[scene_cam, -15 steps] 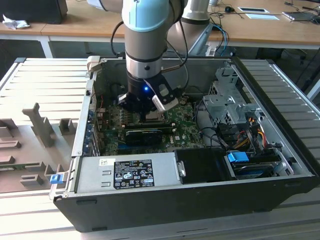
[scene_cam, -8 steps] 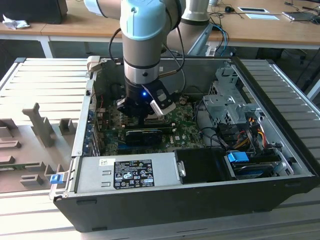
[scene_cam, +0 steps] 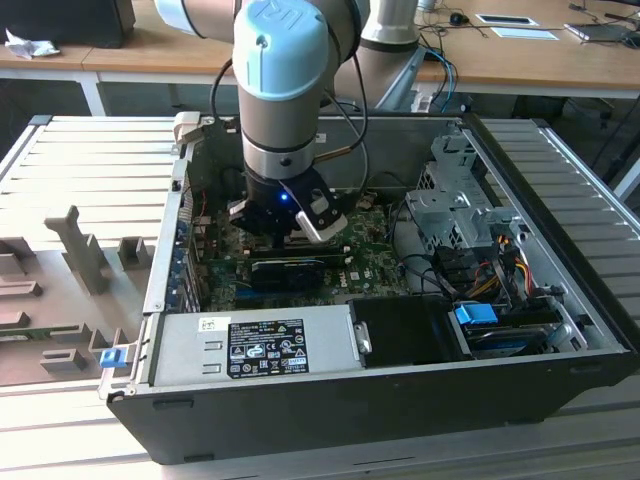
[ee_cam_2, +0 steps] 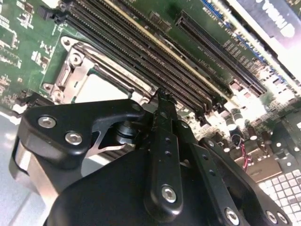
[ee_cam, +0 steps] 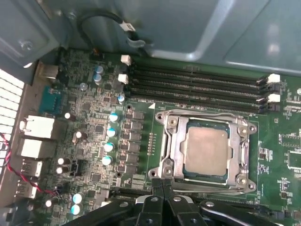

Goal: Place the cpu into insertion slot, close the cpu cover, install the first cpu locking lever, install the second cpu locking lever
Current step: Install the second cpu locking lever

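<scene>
In the first wrist view the cpu (ee_cam: 206, 150), a square chip with a dull silver top, lies flat in the insertion slot (ee_cam: 249, 182) on the green board. The cpu cover (ee_cam: 172, 141), a silvery frame plate, lies down around the chip, whose top shows through its window. My gripper (ee_cam: 162, 184) is shut with nothing between its fingers, its tips right at the slot's rim. In the second wrist view the gripper (ee_cam_2: 162, 96) sits beside the cpu (ee_cam_2: 101, 87). In the exterior view the gripper (scene_cam: 290, 232) reaches down inside the computer case.
Long black memory slots (ee_cam: 197, 87) run beside the socket. Capacitors (ee_cam: 113, 132) and rear ports (ee_cam: 35, 127) stand on its other side. In the exterior view a power supply (scene_cam: 260, 345), a black card (scene_cam: 290, 270) and a drive cage (scene_cam: 455, 200) crowd the case.
</scene>
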